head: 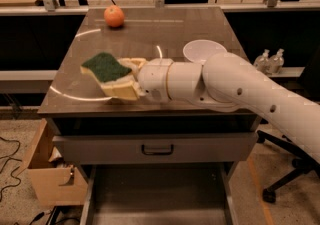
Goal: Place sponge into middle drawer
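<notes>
The sponge (104, 66), dark green on top with a pale yellow body, sits between the cream fingers (121, 90) of my gripper (126, 76). The gripper is shut on it and holds it tilted just above the left front part of the cabinet top (150, 34). My white arm reaches in from the right across the top. The middle drawer (160, 196) stands pulled open at the bottom of the view, below the sponge, with a dark-grey floor and light-grey side walls. Nothing shows inside it.
A round orange fruit (114, 16) lies at the back left of the top. A white bowl (202, 50) stands right of centre, partly behind my arm. A closed drawer front with a dark handle (157, 148) sits above the open drawer. A cardboard box (50, 171) stands left, a chair base (280, 184) right.
</notes>
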`<state>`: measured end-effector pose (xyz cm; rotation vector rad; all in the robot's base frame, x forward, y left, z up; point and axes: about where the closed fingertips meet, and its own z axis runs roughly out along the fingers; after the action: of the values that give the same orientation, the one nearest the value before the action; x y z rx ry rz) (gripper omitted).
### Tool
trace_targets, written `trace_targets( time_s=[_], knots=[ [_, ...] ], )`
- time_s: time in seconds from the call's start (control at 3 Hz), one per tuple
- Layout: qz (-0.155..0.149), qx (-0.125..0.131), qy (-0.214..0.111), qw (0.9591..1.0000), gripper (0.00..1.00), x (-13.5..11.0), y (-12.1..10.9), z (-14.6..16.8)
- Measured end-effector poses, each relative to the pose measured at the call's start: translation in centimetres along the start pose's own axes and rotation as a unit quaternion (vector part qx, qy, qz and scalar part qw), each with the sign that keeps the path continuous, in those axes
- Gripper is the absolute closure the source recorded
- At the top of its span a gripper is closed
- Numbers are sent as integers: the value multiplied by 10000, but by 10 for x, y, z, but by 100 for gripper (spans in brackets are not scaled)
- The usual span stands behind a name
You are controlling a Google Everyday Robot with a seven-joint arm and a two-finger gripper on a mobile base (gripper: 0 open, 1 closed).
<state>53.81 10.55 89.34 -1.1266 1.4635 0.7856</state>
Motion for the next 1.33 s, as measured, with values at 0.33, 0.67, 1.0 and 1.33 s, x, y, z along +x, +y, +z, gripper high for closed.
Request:
trace_targets(
  time_s=[0.33,0.67,1.0,1.33],
  knots=[
    [147,-301,76,9994,100,22,13,-38],
    [292,-395,119,9987,100,36,37,-71],
    [438,-289,280,9982,100,45,68,-116],
    [580,-302,503,9966,100,57,91,-145]
  ],
)
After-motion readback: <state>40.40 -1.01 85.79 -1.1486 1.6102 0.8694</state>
